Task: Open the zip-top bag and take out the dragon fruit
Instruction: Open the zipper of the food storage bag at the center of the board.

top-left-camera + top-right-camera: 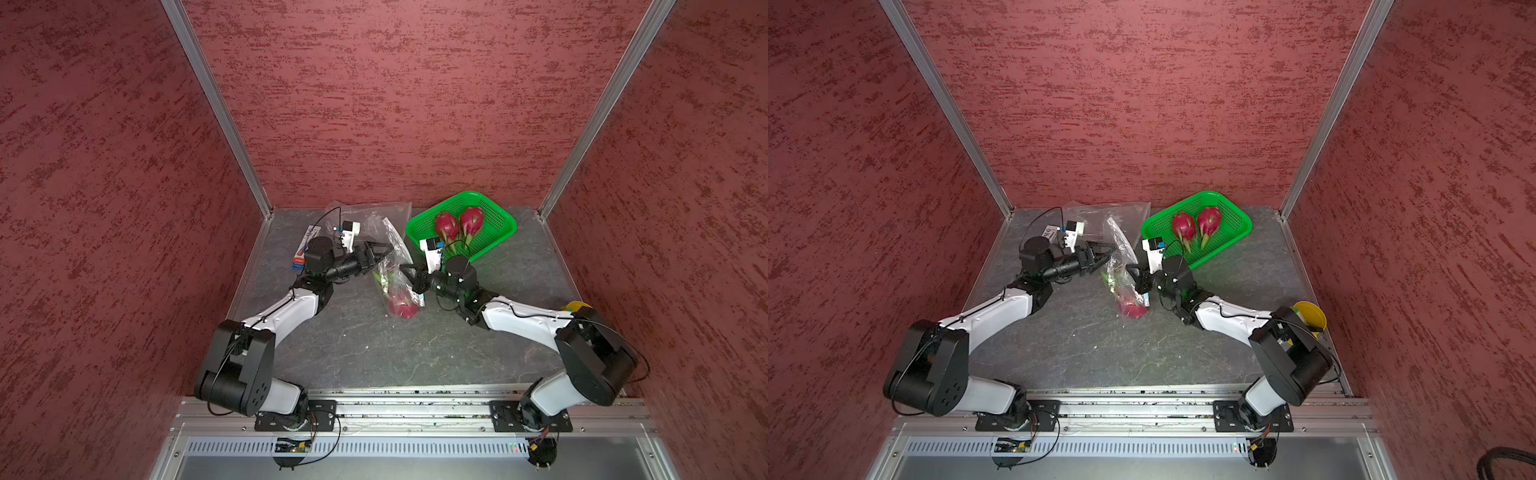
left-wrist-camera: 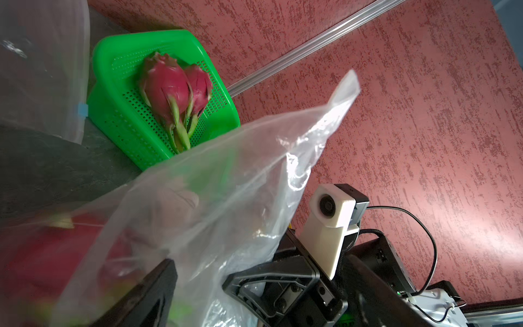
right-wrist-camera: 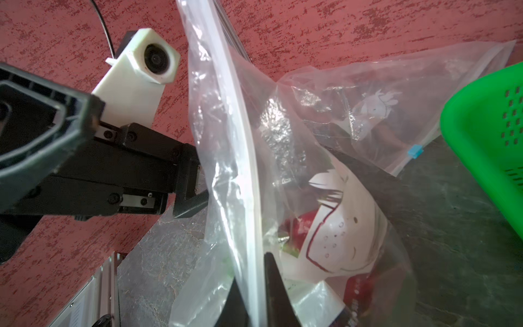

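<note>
A clear zip-top bag (image 1: 395, 257) stands up in mid-table with one magenta dragon fruit (image 1: 401, 305) low inside it, resting on the table. My right gripper (image 1: 409, 269) is shut on the bag's white zip edge; in the right wrist view the strip runs between its black fingers (image 3: 271, 297). My left gripper (image 1: 384, 248) hangs open on the bag's other side, its jaws wide apart, with one finger (image 2: 150, 294) against the film. Two more dragon fruits (image 1: 446, 226) (image 1: 471, 220) lie side by side in the green basket (image 1: 500, 224).
A second, empty clear bag (image 1: 370, 212) with a blue slider (image 3: 415, 151) lies at the back by the wall. A printed packet (image 1: 303, 249) sits behind my left wrist. A yellow cup (image 1: 1308, 316) stands at the right edge. Red walls enclose three sides.
</note>
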